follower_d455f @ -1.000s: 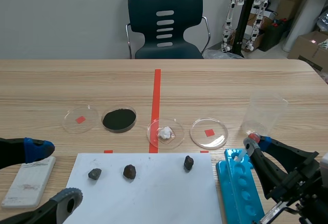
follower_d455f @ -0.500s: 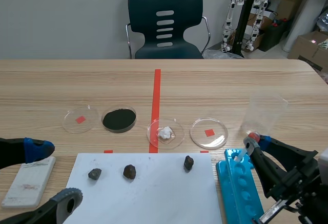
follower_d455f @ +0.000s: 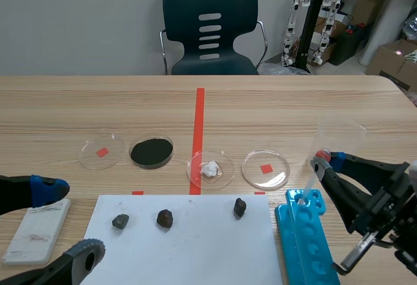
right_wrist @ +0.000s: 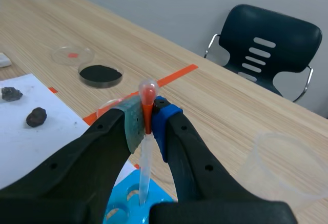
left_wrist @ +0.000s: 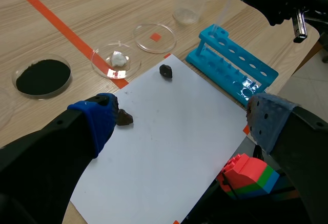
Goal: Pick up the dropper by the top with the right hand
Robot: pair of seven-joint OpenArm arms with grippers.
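The right end effector (right_wrist: 147, 119) is closed on the dropper (right_wrist: 143, 168), pinching the orange-red bulb at its top. The clear stem hangs down at a slant, its tip at the far-end hole of a blue tube rack (follower_d455f: 306, 233). A clear plastic cup (follower_d455f: 339, 143) stands just beyond the rack, close behind the gripping fingers. Beside the rack, toward the left arm, lie a clear dish (follower_d455f: 266, 168) and a white paper sheet (follower_d455f: 189, 246) bearing dark stones, the nearest stone (follower_d455f: 240, 207) near the rack. The left end effector (left_wrist: 184, 116) hangs wide open over the sheet, well apart from the rack.
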